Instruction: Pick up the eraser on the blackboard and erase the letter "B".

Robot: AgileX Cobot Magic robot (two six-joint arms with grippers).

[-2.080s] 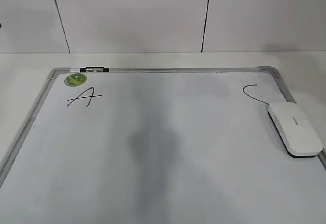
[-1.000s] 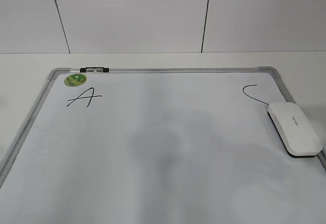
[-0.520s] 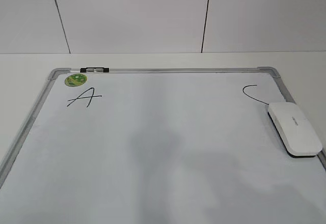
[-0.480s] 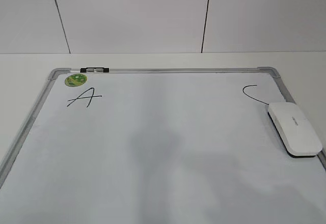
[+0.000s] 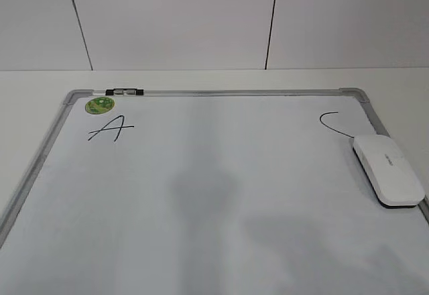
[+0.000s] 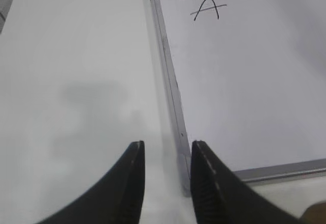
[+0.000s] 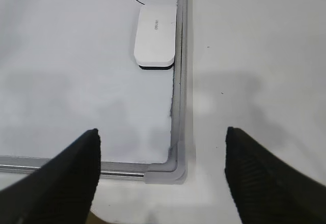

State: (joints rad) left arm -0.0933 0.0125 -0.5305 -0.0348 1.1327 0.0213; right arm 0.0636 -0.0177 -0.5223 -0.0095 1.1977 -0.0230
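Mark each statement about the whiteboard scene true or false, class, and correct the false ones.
1. The eraser lies flat by the right edge of the whiteboard. True.
2. The right hand is shut on the eraser. False: its jaws stand wide open, well short of the eraser, holding nothing.
3. A letter "B" shows in the middle of the board. False: only the A and the C are visible; the middle is bare.
4. The green sticker sits in the far left corner, above the A. True.
5. The left hand hovers over the A. False: it is at the board's near left corner, over the frame edge, far from the A.
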